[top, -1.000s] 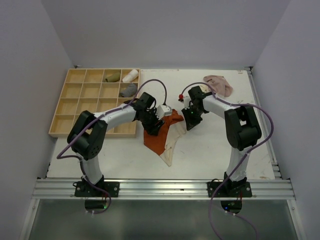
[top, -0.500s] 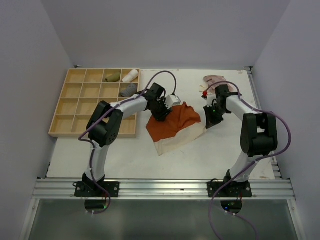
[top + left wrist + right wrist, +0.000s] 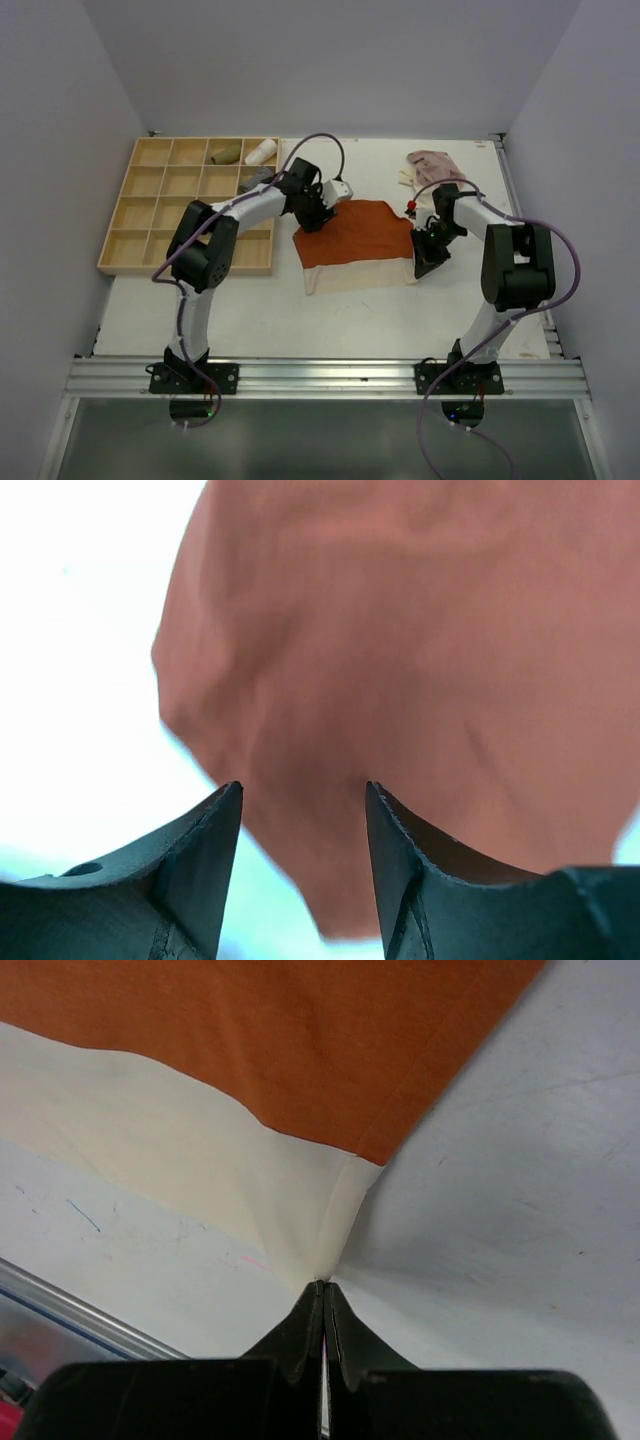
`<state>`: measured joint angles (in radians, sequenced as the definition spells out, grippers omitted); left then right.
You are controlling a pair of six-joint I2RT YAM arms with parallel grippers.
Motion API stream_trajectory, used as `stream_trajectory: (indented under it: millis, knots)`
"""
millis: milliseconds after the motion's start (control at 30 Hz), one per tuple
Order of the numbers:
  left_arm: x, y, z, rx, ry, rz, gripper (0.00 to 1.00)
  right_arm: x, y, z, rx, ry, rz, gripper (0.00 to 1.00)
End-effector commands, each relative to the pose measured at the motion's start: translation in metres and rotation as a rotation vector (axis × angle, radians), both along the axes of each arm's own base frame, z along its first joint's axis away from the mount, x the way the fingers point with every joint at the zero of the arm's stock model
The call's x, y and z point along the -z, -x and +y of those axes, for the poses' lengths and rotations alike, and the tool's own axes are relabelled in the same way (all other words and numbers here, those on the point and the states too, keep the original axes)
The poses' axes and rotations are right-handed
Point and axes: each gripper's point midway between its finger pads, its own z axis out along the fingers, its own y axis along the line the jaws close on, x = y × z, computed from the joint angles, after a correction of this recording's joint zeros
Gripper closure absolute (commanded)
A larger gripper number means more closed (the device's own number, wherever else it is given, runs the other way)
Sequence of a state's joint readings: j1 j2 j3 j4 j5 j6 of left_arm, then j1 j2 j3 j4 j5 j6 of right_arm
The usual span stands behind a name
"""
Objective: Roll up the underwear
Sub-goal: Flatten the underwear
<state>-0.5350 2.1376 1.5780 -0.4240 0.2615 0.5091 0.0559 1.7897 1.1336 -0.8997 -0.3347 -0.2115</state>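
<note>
Right wrist, right hand [image 3: 322, 1295] pinching rust-orange underwear [image 3: 250, 1040], left hand [image 3: 300, 805] parted

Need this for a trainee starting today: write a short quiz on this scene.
1. True or false: the right gripper is shut on the orange underwear's pale corner.
2. Where does the pink underwear lie? A in the tray; B at the table's far right; C on the orange one.
3. Fill in: the left gripper's jaws stand ____.
Key: 1 true; 2 B; 3 open.
</note>
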Motion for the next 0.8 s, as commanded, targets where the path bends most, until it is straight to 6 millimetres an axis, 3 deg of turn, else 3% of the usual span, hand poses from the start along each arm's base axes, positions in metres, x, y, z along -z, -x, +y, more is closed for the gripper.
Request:
stream_trajectory:
  millis: [0,33,67,100,133,167,267,367,533,633,667,700,733,767]
  knots:
    - [-0.068,0.019,0.006,0.035,0.112,-0.057,0.44,-0.009,0.012,0.007,-0.039,-0.056,0.058,1.00]
    - [-0.093,0.030,0.009,0.077,0.136,-0.099,0.44,-0.014,0.012,0.010,-0.038,-0.075,0.045,1.00]
    - [-0.081,0.051,0.017,0.106,0.128,-0.061,0.44,-0.015,0.012,0.010,-0.036,-0.079,0.037,1.00]
    - [-0.102,0.069,0.017,0.162,0.174,-0.084,0.44,-0.017,0.013,0.011,-0.038,-0.086,0.033,1.00]
    - [-0.087,0.090,0.025,0.214,0.158,-0.059,0.44,-0.019,0.014,0.013,-0.038,-0.099,0.032,1.00]
    - [-0.099,0.105,0.025,0.284,0.188,-0.086,0.44,-0.018,0.014,0.014,-0.035,-0.100,0.032,1.00]
    - [-0.079,0.134,0.033,0.372,0.174,-0.060,0.44,-0.015,0.019,0.014,-0.039,-0.106,0.060,1.00]
    - [-0.060,0.148,0.035,0.482,0.124,-0.064,0.45,-0.024,0.019,0.011,-0.079,-0.120,0.032,1.00]
    - [-0.051,0.158,0.034,0.708,0.105,-0.165,0.47,-0.056,0.000,-0.002,-0.278,-0.107,-0.260,0.78]
    - [-0.050,0.160,0.034,0.832,0.087,-0.207,0.47,-0.066,-0.011,-0.004,-0.487,-0.110,-0.469,0.59]
    - [-0.046,0.167,0.036,0.870,0.084,-0.189,0.45,-0.067,-0.015,-0.007,-0.613,-0.098,-0.548,0.47]
    - [-0.045,0.169,0.036,0.902,0.076,-0.198,0.41,-0.075,-0.017,-0.006,-0.675,-0.085,-0.620,0.43]
    - [-0.045,0.170,0.036,0.952,0.069,-0.225,0.40,-0.069,-0.013,-0.005,-0.740,-0.090,-0.650,0.40]
    - [-0.044,0.173,0.037,0.976,0.066,-0.227,0.40,-0.068,-0.013,-0.005,-0.905,-0.081,-0.712,0.39]
